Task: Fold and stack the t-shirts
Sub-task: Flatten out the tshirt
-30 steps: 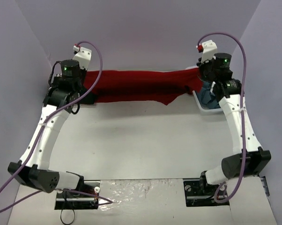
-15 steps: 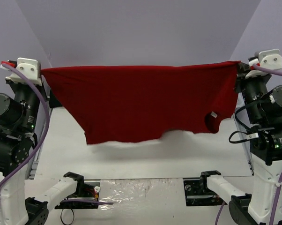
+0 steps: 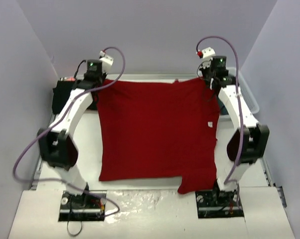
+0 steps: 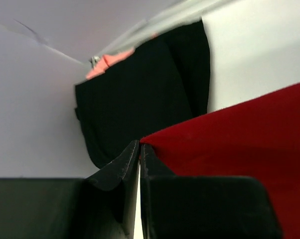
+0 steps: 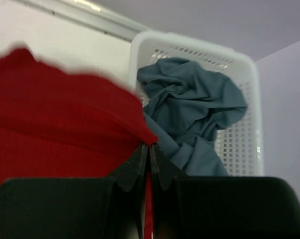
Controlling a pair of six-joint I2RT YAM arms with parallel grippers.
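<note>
The dark red t-shirt lies spread over the table, its far edge stretched between both grippers. My left gripper is shut on its far left corner. My right gripper is shut on its far right corner. The left wrist view shows a black shirt lying just beyond the left fingers. The right wrist view shows slate blue-grey shirts bunched in the white basket.
The white lattice basket stands at the far right behind the right arm. A black pile lies at the far left by the wall. Purple-grey walls close in the back and both sides.
Both arms have swung from holding the red shirt high and hanging to reaching far across the table. The shirt now lies spread flat, its lower hem toward the near edge.
</note>
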